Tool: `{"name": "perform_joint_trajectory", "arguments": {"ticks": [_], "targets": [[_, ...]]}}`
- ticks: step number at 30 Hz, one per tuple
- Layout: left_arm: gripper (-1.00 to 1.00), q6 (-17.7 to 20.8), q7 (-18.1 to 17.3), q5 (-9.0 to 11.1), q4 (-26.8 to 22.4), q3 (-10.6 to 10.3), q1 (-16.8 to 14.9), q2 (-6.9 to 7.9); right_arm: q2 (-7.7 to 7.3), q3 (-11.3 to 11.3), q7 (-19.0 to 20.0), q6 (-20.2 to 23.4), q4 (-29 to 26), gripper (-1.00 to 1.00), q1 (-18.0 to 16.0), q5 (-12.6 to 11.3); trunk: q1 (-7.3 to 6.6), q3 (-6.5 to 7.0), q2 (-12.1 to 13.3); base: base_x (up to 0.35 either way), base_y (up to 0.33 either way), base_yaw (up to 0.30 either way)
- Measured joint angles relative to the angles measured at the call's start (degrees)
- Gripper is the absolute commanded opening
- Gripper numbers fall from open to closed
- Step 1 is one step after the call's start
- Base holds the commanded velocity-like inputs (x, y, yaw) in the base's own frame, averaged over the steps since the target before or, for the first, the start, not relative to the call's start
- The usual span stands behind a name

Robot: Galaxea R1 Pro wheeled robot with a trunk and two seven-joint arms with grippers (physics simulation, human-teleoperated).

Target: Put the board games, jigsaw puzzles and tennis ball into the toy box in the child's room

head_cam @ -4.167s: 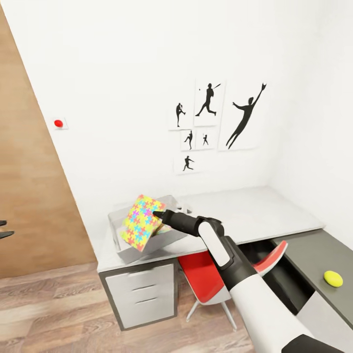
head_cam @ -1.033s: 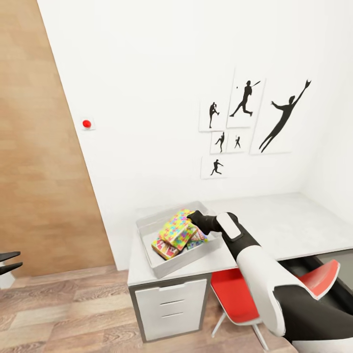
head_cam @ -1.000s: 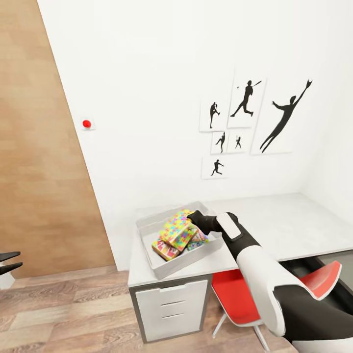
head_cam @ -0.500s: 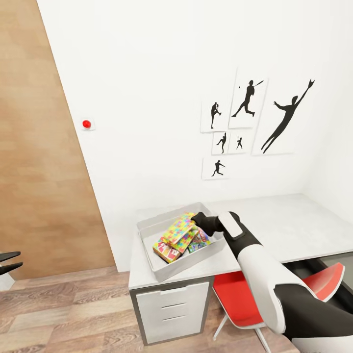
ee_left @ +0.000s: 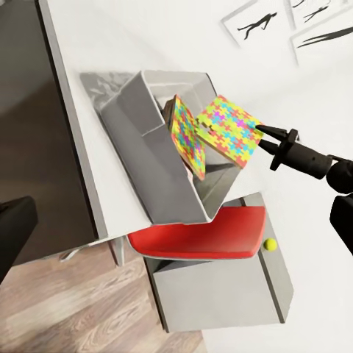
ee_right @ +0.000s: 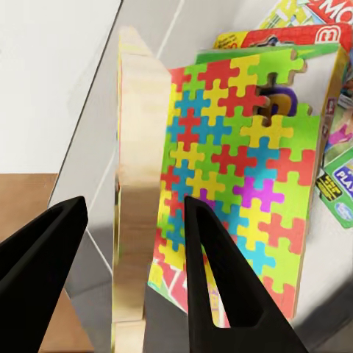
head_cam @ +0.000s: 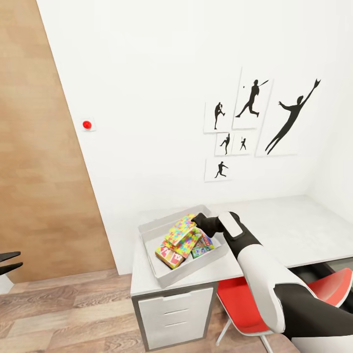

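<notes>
Since a moment ago: the right gripper [head_cam: 196,219] has barely moved over the toy box [head_cam: 162,267], and the puzzle [ee_right: 136,198] it carries still rests on the toys inside.
Fingers: spread either side of the puzzle's edge, grip loose or releasing.
Puzzle: edge-on between the fingers, long axis along them, leaning on the second puzzle [ee_right: 243,191].
Ball [ee_left: 271,244]: on the lower desk [ee_left: 220,301], nearer the right arm.
Left gripper [head_cam: 7,262]: open, far off.
</notes>
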Motion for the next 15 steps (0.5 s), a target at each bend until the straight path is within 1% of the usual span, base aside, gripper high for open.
{"name": "perform_joint_trajectory", "arguments": {"ticks": [7,11,15], "targets": [[1.00,0.0,0.0,0.0,0.0,0.0,0.0,-0.29,-0.07,0.0,0.0,0.4,0.0,-1.00,0.0,0.0,-0.01,0.00,0.0,0.082,0.044,0.000],[1.00,0.0,0.0,0.0,0.0,0.0,0.0,-0.37,-0.08,0.0,-0.2,0.4,0.1,-1.00,0.0,0.0,0.00,0.00,0.0,0.031,0.016,0.000],[1.00,0.0,0.0,0.0,0.0,0.0,0.0,-0.38,-0.09,0.0,-2.6,0.4,1.8,-1.00,-0.4,0.0,0.00,0.00,0.0,0.005,0.003,0.000]]}}
